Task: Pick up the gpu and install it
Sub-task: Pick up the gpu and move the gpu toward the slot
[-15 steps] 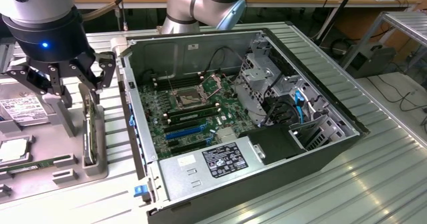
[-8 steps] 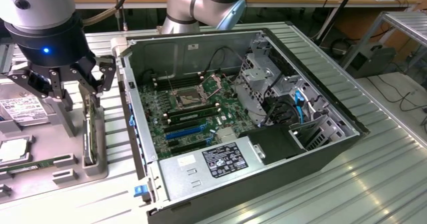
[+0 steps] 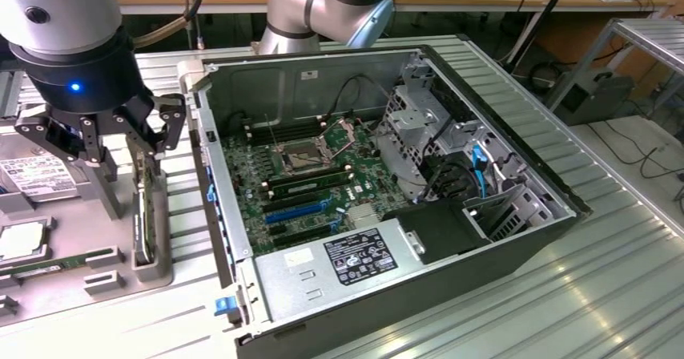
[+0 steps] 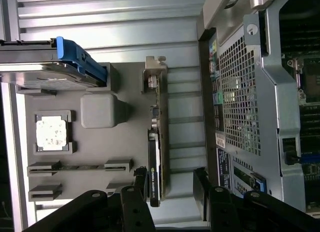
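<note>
On the gray tray, just beside the case, the gpu stands on its thin edge. The gripper hangs over it, spread wide and holding nothing. I think it should go straight down, with the card in the middle.

Bright, even overhead light fills the exterior view, laying pale streaks of glare along the ribbed counter and the glossy arm, while the inside of the case sits in softer shade. The wrist view is lit flat and cool: the tray throws short shadows and the tool reads almost black.
</note>
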You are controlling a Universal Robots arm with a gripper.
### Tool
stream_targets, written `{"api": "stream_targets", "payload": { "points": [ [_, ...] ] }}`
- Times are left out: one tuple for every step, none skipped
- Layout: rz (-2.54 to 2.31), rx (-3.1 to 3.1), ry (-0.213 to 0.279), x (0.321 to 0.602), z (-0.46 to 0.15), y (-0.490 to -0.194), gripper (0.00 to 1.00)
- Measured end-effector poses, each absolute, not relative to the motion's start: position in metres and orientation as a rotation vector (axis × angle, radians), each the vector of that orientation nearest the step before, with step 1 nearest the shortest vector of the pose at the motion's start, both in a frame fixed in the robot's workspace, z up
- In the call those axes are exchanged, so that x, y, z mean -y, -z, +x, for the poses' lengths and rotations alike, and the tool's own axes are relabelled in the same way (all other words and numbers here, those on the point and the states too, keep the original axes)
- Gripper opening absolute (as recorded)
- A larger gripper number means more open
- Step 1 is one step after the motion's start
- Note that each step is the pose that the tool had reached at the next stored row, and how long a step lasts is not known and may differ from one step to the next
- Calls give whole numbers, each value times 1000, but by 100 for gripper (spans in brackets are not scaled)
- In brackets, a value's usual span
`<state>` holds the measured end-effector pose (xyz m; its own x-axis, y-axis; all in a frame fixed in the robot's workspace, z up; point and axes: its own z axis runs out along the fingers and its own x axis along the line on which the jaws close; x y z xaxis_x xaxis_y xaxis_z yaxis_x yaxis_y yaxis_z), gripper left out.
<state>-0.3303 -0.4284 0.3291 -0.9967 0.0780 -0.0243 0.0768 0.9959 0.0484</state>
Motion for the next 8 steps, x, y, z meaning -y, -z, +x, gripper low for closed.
{"api": "stream_targets", "payload": {
  "points": [
    [121, -3112, -74, 428, -330, -328, 50],
    [120, -3112, -74, 428, -330, -328, 50],
    [120, -3112, -74, 428, -331, -327, 50],
    [121, -3112, -74, 428, -331, -326, 50],
    [121, -3112, -74, 428, -331, -325, 50],
    [121, -3112, -74, 428, -331, -324, 50],
    [121, -3112, -74, 428, -331, -323, 50],
    [121, -3112, -74, 428, -332, -322, 50]
  ]
}}
